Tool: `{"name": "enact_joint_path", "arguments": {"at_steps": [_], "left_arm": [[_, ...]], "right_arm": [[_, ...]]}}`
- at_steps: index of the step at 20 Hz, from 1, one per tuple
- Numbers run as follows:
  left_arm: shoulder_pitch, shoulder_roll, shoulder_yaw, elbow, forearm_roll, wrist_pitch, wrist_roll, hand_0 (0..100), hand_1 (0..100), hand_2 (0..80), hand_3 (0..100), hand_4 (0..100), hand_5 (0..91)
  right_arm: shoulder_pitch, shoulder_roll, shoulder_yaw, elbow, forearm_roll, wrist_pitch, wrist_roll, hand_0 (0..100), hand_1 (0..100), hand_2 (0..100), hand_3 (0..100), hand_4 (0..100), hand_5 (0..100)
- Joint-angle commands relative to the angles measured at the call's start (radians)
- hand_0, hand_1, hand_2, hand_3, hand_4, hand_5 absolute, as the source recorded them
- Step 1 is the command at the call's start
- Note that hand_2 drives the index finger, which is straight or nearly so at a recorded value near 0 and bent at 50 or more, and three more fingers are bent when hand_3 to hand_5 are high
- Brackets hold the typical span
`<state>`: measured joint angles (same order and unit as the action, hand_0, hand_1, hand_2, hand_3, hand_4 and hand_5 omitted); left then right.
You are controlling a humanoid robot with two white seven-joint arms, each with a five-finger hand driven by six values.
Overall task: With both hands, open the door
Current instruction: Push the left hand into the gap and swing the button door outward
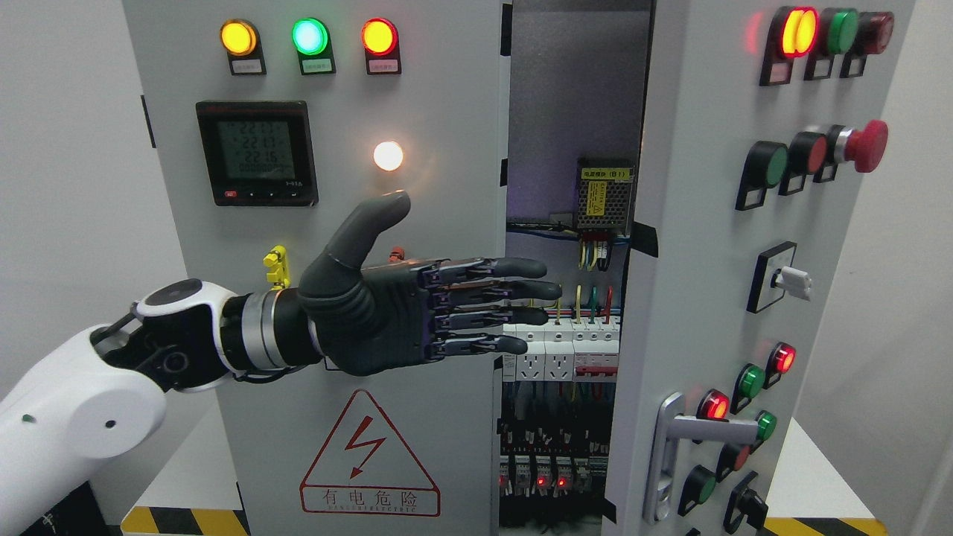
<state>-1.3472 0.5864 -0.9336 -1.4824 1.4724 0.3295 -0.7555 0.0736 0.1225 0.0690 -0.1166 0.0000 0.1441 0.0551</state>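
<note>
Left hand (417, 313) flat, fingers (514, 266) straight and apart, empty, before left door (335, 447) edge.

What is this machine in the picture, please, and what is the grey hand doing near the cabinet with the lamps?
The picture comes from a camera on a humanoid robot's head, so you look where the robot looks. In front stands an electrical cabinet with two doors. The left door carries four lit lamps, a small meter screen and a warning triangle. The right door is swung partly open; it carries push buttons and a metal handle. In the gap between the doors you see wiring and breakers. The left hand enters from the left on a white arm. Its fingers are stretched flat toward the gap and hold nothing. The right hand is not visible.
</note>
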Motion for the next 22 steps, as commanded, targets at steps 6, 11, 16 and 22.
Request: {"name": "enact_joint_path", "arguments": {"at_steps": [6, 11, 16, 22], "left_arm": [[-0.052, -0.335, -0.017, 0.114, -0.020, 0.000, 0.039, 0, 0, 0.0, 0, 0, 0.0], [-0.050, -0.385, -0.022, 0.096, -0.053, 0.008, 0.091, 0, 0, 0.0, 0, 0, 0.0], [-0.044, -0.444, -0.030, -0.001, -0.133, 0.060, 0.203, 0, 0, 0.0, 0, 0, 0.0], [-0.052, -0.530, -0.030, -0.015, -0.138, 0.051, 0.311, 0, 0, 0.0, 0, 0, 0.0]], "right_arm": [[0.000, 0.000, 0.000, 0.000, -0.003, 0.000, 0.000, 0, 0, 0, 0, 0, 0], [0.000, 0.000, 0.000, 0.000, -0.003, 0.000, 0.000, 0, 0, 0, 0, 0, 0], [0.000, 0.000, 0.000, 0.000, -0.003, 0.000, 0.000, 0, 0, 0, 0, 0, 0], [0.000, -0.001, 0.000, 0.000, -0.003, 0.000, 0.002, 0, 0, 0, 0, 0, 0]]}}
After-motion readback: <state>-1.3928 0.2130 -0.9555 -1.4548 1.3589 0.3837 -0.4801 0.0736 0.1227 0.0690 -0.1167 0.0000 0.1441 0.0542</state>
